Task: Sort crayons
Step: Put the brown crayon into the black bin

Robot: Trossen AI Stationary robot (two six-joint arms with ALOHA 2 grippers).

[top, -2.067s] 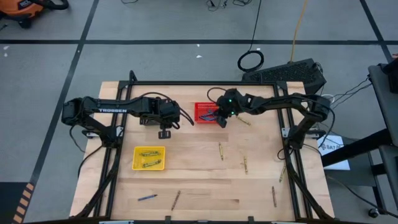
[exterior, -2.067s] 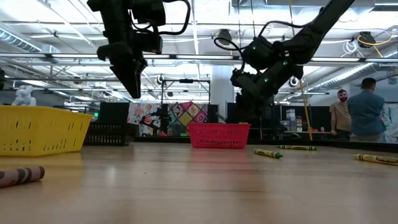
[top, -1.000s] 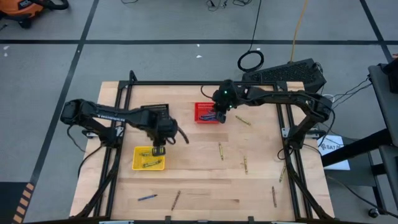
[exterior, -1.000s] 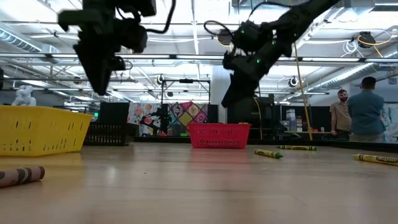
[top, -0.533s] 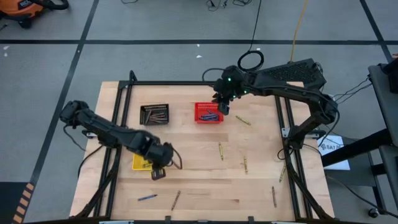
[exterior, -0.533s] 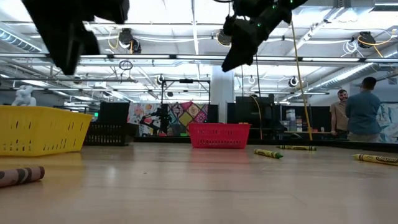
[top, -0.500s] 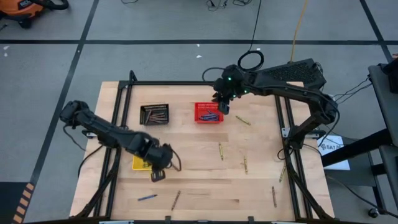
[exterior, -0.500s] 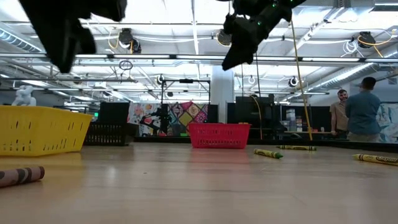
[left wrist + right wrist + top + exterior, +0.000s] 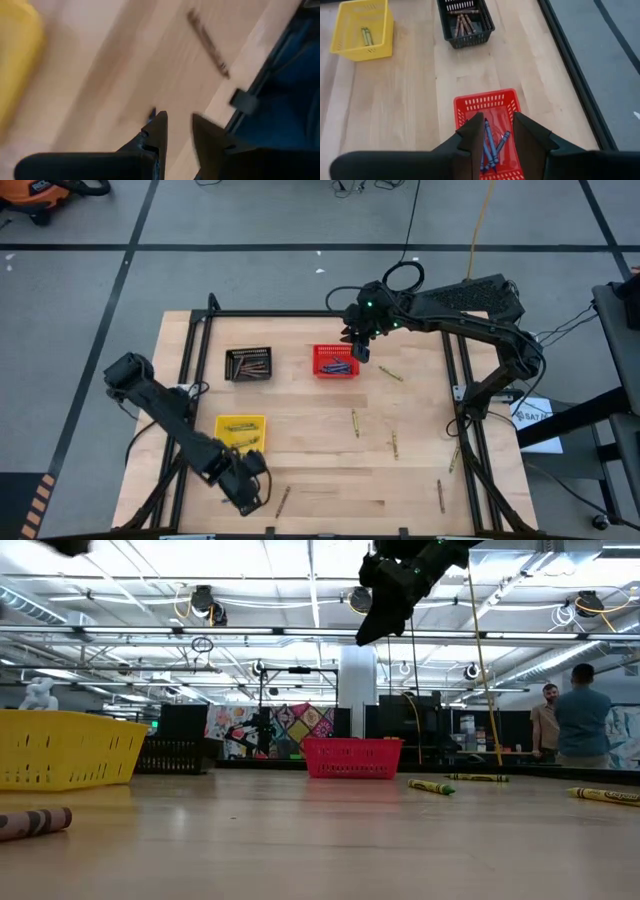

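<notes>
Three mesh baskets sit on the wooden table [image 9: 320, 470]: a black one [image 9: 248, 364] holding brown crayons [image 9: 462, 24], a red one [image 9: 335, 361] holding blue crayons [image 9: 490, 145], and a yellow one [image 9: 240, 433] holding yellow-green crayons [image 9: 366, 36]. The blue crayon at the table's near edge is almost wholly hidden under the left gripper [image 9: 248, 492] in the high view; in the left wrist view only a sliver of blue [image 9: 151, 114] shows beside one dark finger [image 9: 159, 132], and the picture is smeared. A loose brown crayon [image 9: 283, 500] lies just beside that gripper, near the table's edge. The left claw's fingers stand slightly apart with nothing between them.

The right gripper [image 9: 360, 348] hangs above the red basket's right end, its two fingers parted and empty, the basket's blue crayons visible in the gap. In the low view it is cut off at the top edge [image 9: 385, 610], and the left arm barely shows.

More yellow-green crayons lie scattered over the right half of the table, well apart from the baskets: one near the red basket [image 9: 391, 374], two mid-table [image 9: 354, 422] [image 9: 392, 445], and one toward the right rail [image 9: 438, 495] [image 9: 453, 459], where a brown one lies too. The crayons are thin paper-wrapped sticks; the baskets are rectangular plastic lattice. Two people [image 9: 575, 720] stand far behind the table.
</notes>
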